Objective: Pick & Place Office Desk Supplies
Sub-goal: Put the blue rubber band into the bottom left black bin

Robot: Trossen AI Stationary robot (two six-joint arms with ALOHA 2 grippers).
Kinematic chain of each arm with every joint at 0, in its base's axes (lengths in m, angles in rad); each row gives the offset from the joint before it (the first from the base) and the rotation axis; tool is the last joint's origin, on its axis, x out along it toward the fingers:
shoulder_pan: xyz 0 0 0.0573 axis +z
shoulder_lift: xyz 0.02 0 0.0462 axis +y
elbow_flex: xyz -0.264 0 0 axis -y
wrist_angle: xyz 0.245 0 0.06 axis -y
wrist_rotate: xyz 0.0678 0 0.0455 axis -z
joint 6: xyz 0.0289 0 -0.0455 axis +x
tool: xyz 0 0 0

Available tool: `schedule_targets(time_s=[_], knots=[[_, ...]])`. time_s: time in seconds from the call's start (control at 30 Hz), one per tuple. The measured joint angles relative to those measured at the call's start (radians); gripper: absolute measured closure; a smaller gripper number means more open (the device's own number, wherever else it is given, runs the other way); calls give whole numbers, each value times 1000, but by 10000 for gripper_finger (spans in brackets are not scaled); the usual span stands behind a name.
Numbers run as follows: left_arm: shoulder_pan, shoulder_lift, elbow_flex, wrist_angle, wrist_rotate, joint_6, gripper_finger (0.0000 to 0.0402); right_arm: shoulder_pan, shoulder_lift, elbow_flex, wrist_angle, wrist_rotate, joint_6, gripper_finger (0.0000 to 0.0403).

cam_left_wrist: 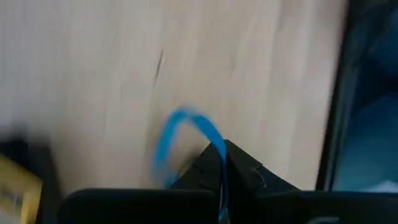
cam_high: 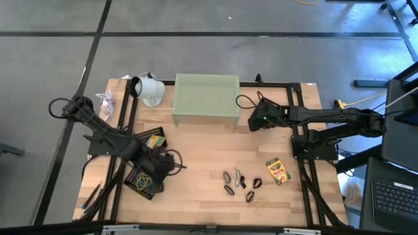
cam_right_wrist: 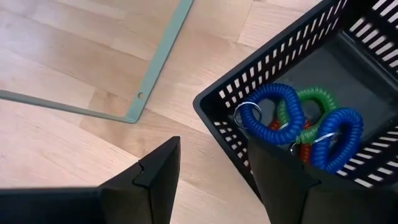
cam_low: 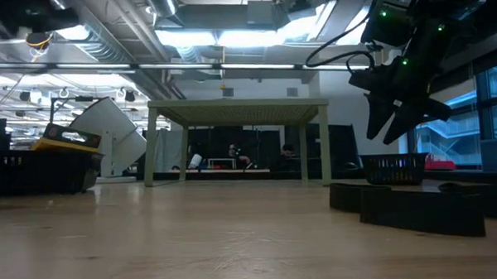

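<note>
My left gripper [cam_high: 157, 164] [cam_left_wrist: 222, 155] is at the table's left, beside a black basket [cam_high: 141, 181], and is shut on a thin blue rubber band [cam_left_wrist: 183, 134]. A yellow-green card box [cam_high: 155, 140] lies just beyond it. My right gripper [cam_high: 256, 121] [cam_right_wrist: 214, 149] hangs open by the riser's right end, above the rim of a second black basket [cam_right_wrist: 292, 81] that holds blue and green coiled loops [cam_right_wrist: 292, 118]. Several black loops [cam_high: 238, 183], a crayon box [cam_high: 277, 171] and a tan rubber band [cam_high: 261, 202] lie on the wood near the front. My left gripper pinches the blue rubber band between its shut fingertips at one end of the loop [cam_left_wrist: 214, 142]. The rest of the loop arches out beyond the fingertips over the bare wood. Whether the loop touches the table, I cannot tell.
The pale green perforated riser [cam_high: 206, 96] stands at the far middle, and its foot frame [cam_right_wrist: 155, 81] shows in the right wrist view. A white cup-shaped object [cam_high: 147, 88] lies tipped at the far left. Bare wood [cam_high: 202, 163] lies between the left basket and the black loops.
</note>
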Motion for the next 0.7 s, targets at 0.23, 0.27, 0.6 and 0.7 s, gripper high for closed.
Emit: schedule_targets(time_s=[0.23, 0.27, 0.6, 0.7], knots=[[-79, 7, 0, -222, 18, -277, 398, 0, 0, 0, 1, -3, 0, 211], [-87, 8, 0, -230, 15, -291, 398, 0, 0, 0, 3, -3, 0, 211], [-165, 8, 0, -245, 19, -364, 360, 0, 0, 0, 4, -3, -3, 211], [-189, 8, 0, -247, 39, -386, 343, 0, 0, 0, 4, -4, -3, 211]])
